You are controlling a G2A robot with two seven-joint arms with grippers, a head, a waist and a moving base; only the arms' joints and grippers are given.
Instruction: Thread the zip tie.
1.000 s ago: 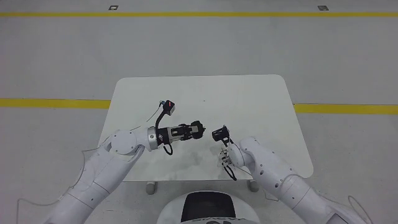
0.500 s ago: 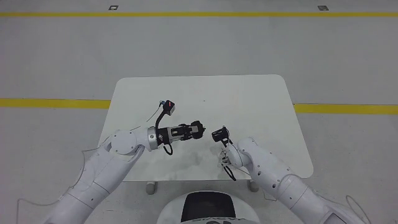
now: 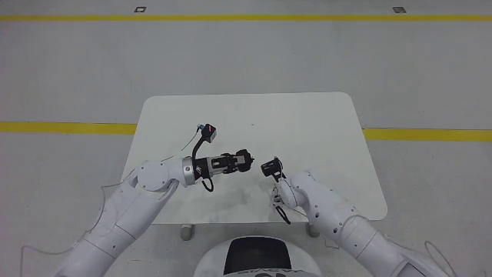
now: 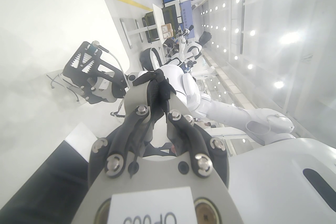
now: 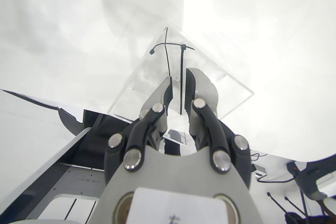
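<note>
A black zip tie [image 5: 181, 64] lies on a clear plastic plate [image 5: 223, 88] on the white table [image 3: 307, 123]. Its strap runs straight from its head, and another tie's strap crosses there. My right gripper [image 5: 178, 78] hovers over the plate, narrowly open, with the strap running between the pads and a gap on one side. The same gripper [image 3: 267, 168] sits near the table's front middle. My left gripper [image 3: 247, 158] is just beside it, tips facing it, and is shut [image 4: 156, 78]. A short dark piece juts out at its tips; I cannot tell what it is. More thin ties lie on the plate [image 4: 56, 79].
A black bracket with a red cap [image 3: 209, 131] rises from the left forearm on a curved cable. The table's front edge runs close behind both grippers. Open tabletop stretches toward the back and right [image 3: 323, 115].
The right gripper has crept slightly toward the left gripper. The left arm has not moved.
</note>
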